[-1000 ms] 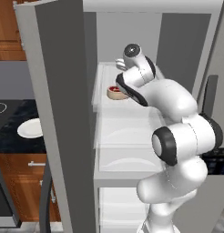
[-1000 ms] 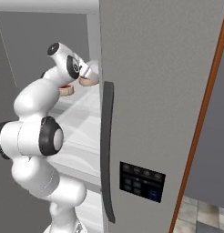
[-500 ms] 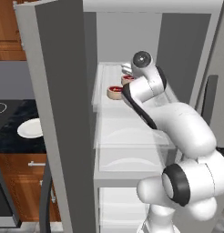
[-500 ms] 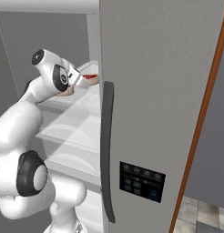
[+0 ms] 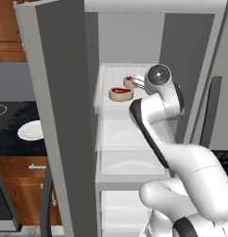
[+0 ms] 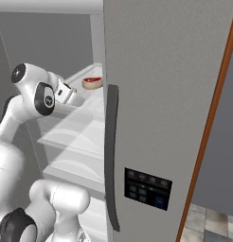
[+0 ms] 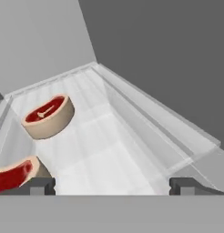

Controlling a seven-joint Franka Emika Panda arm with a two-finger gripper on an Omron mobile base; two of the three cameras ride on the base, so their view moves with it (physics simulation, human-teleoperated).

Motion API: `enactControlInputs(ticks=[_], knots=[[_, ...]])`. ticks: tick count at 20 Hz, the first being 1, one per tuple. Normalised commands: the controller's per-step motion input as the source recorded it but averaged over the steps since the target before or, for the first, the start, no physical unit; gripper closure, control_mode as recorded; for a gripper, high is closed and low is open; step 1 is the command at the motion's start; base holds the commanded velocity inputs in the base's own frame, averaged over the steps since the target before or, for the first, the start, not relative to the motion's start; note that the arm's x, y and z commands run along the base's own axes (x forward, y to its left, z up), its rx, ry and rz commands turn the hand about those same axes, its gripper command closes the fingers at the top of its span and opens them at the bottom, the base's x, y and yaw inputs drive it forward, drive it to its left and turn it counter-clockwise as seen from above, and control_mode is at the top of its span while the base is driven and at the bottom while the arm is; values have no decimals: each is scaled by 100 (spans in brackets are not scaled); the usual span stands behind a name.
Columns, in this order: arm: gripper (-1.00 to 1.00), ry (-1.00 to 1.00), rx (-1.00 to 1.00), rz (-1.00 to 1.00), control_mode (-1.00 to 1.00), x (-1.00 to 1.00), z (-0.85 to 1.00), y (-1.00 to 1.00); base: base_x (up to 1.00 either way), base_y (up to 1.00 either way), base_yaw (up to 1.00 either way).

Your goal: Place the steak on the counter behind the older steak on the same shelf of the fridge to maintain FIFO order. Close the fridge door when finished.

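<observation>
1. Since a second ago the arm has drawn back toward the front of the fridge [image 5: 190, 55], and the steak it carried then now lies on the shelf [image 7: 109, 159], free of the fingers
2. The gripper [image 7: 111, 185] hangs just above the shelf, jaws spread wide with nothing between them; both finger tips [image 7: 38, 185] show at the bottom of the hand view
3. That steak [image 5: 130, 81] sits toward the back of the shelf, near the rear wall
4. The older steak [image 5: 121, 93] lies in front of it, nearer the shelf's front edge, the two close but apart
5. In the hand view one steak [image 7: 48, 115] rests whole on the shelf and another [image 7: 18, 175] is cut off at the lower left, just beside a finger tip
6. The fridge door [image 5: 65, 115] stands open
7. Left of the fridge, a white plate [image 5: 31, 130] rests on the counter [image 5: 9, 143]
</observation>
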Motion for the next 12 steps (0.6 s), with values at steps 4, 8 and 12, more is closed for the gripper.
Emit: enactControlInputs(ticks=[4, 8, 12], knots=[[-100, 0, 0, 0, -100, -100, 0, 0, 0, 0, 0], [-100, 0, 0, 0, -100, -99, -1, 0, 0, 0, 0], [-100, 1, -3, 0, -100, -74, -17, 7, 0, 0, 0]])
